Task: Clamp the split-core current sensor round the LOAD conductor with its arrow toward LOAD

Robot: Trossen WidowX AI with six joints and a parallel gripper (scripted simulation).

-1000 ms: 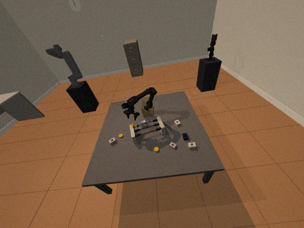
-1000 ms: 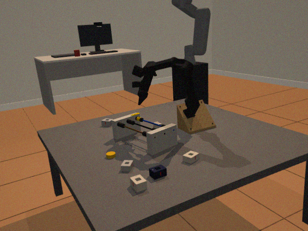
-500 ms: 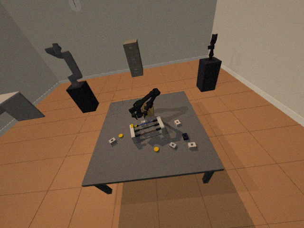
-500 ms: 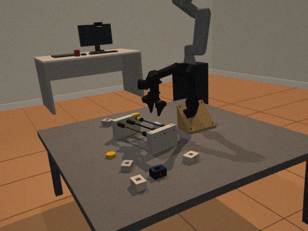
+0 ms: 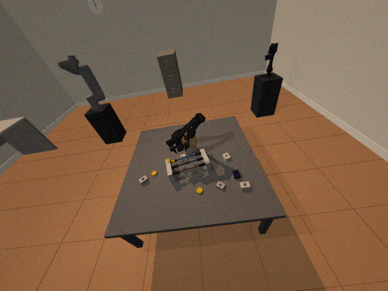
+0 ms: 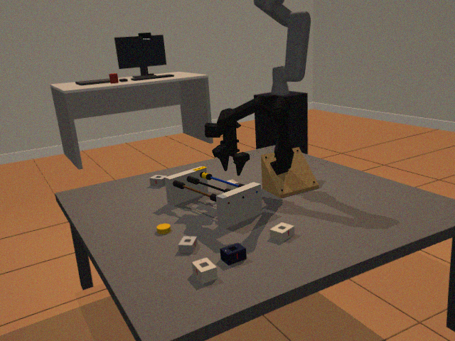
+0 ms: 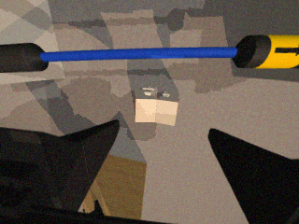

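The open split-core sensor (image 7: 154, 111) (image 6: 235, 182) (image 5: 183, 155) is a small white piece with two halves side by side, standing on the table behind the blue conductor (image 7: 140, 54) (image 6: 222, 180) (image 5: 188, 156). Its arrow cannot be read. The conductor ends in a yellow sleeve (image 7: 286, 51) with a black arrow, beside the yellow LOAD marker (image 5: 168, 160) (image 6: 200, 168) on the end block. My gripper (image 7: 163, 128) (image 6: 232, 172) (image 5: 180, 152) is open and empty, pointing down above the sensor, with a fingertip to either side of it in the wrist view.
A black conductor (image 6: 209, 185) and a brown conductor (image 6: 198, 190) run beside the blue one between two white end blocks (image 6: 239, 205) (image 5: 168, 168). Several white blocks with square holes, a dark blue block (image 6: 233, 253) (image 5: 236, 174) and two yellow discs (image 5: 199, 190) (image 5: 154, 173) lie around.
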